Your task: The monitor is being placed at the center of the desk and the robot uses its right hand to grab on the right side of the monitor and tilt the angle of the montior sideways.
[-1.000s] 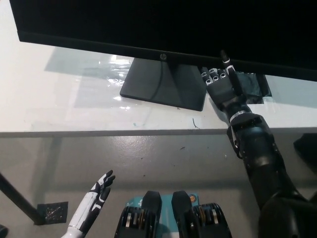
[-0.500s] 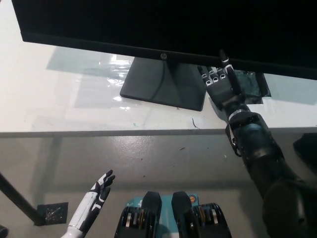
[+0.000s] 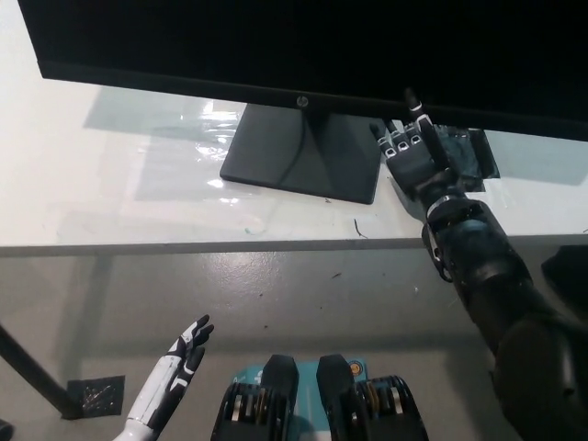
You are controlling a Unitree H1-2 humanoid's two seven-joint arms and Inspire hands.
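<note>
A small HP logo sits on the lower bezel of the monitor (image 3: pixel 303 46), which stands mid-bench on its dark square base (image 3: pixel 303 152). The right hand (image 3: pixel 411 152) is up under the bezel just right of the base, one finger on the frame's edge, the others extended and holding nothing. A dark patch (image 3: pixel 469 152) lies beside it on the white bench (image 3: pixel 110 202). The left hand (image 3: pixel 184 354) rests low, below the bench edge, fingers extended and empty.

Lighting is bright and even. Glare patches mark the white desk (image 3: pixel 110 184) left of the monitor stand (image 3: pixel 299 152). Focus is sharp; the black screen (image 3: pixel 322 41) shows no detail.
</note>
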